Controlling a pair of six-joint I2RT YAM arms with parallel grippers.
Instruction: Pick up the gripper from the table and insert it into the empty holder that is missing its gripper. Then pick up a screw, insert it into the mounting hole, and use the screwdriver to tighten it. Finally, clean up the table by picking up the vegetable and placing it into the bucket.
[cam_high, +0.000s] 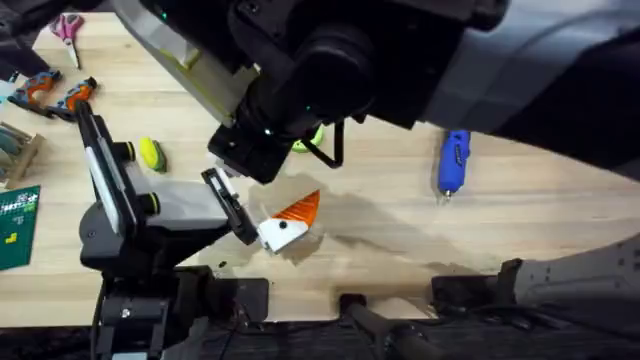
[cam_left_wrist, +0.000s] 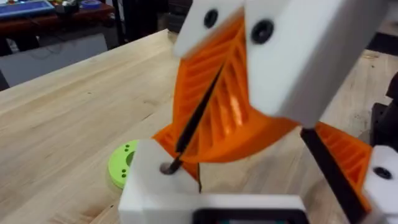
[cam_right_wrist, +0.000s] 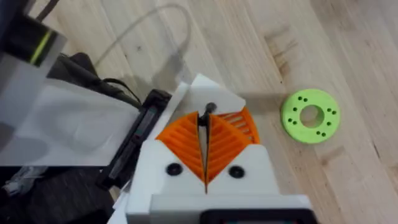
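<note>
My right gripper (cam_right_wrist: 205, 140) is shut on a thin black screw (cam_left_wrist: 199, 115). The screw's tip rests in the mounting hole of the white holder (cam_left_wrist: 155, 186) on my left gripper (cam_left_wrist: 261, 168). In the overhead view the right arm (cam_high: 300, 90) looms dark over the middle. Below it, the left gripper (cam_high: 290, 222) is open, with an orange wedge gripper (cam_high: 300, 208) at its white base. The blue screwdriver (cam_high: 452, 162) lies on the table to the right, and the yellow-green vegetable (cam_high: 150, 153) lies to the left. The bucket is out of view.
A bright green ring disc (cam_right_wrist: 310, 116) lies on the wood just beyond the grippers. Orange-handled pliers (cam_high: 62, 95) and pink scissors (cam_high: 68, 28) lie at the far left. A green board (cam_high: 18, 225) sits at the left edge.
</note>
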